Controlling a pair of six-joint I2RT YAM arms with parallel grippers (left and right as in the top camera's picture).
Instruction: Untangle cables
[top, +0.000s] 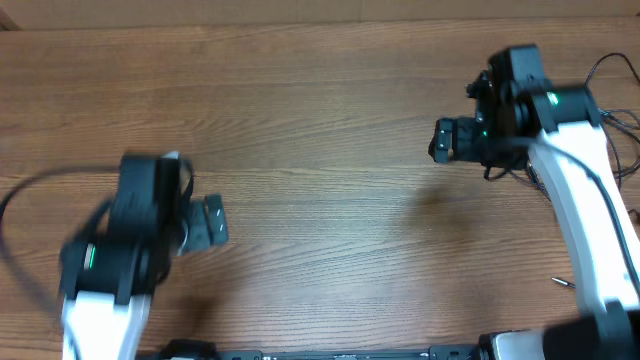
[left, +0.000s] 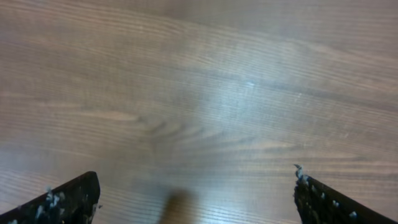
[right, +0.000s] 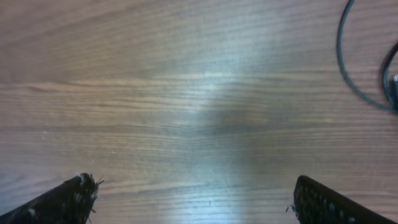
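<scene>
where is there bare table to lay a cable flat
Bare: the wide table stretch between the left gripper and right gripper, and the far strip along the top edge. Crowded: the right edge, where the cables lie beside the right arm.

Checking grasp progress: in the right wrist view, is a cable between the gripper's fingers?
No: the right gripper is open over bare table; the cable curves at the upper right.

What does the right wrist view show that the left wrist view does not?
Only the right wrist view: a thin black cable curving across the top right corner. Only the left wrist view: a dark blurred shadow at the bottom edge. Both: the brown wood-grain table, with black jaws spread wide apart at the bottom corners.
</scene>
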